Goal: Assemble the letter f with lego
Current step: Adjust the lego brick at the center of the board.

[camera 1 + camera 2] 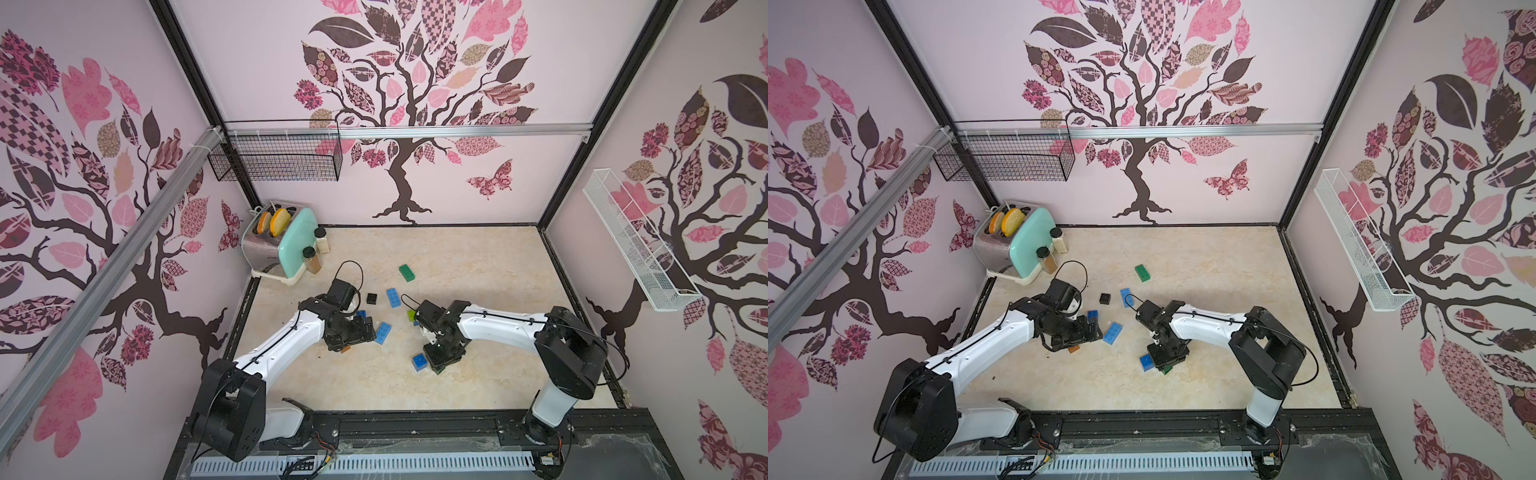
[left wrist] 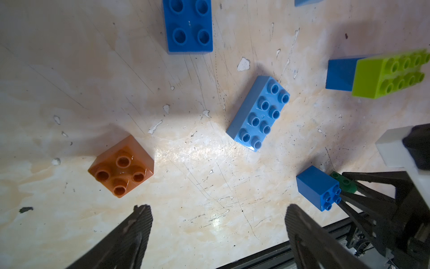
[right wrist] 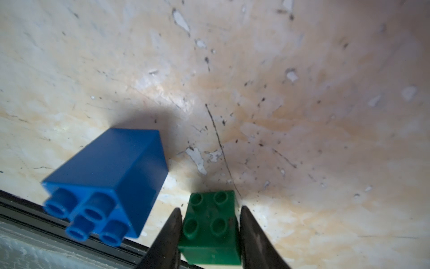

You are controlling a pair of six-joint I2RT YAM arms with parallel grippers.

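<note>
Down low, right fingers (image 3: 253,233) gripping green brick (image 3: 210,230), blue brick (image 3: 111,177) beside

The right end effector (image 1: 441,362) sits low over the table (image 1: 478,266), a blue square brick (image 1: 419,361) just beside it; the left end effector (image 1: 353,332) is near a light blue brick (image 1: 382,332).

FREE: far-right surface (image 1: 490,266) bare; near-edge strip bare | BLOCKED: toaster (image 1: 282,245), two jars (image 1: 311,258) in far-left corner, black wire basket (image 1: 282,160) above it | TIGHT: blue square brick (image 3: 109,177) just beside green square brick (image 3: 210,233) gripped by right end effector (image 3: 210,209); loose bricks (image 1: 393,297) mid-surface
</note>
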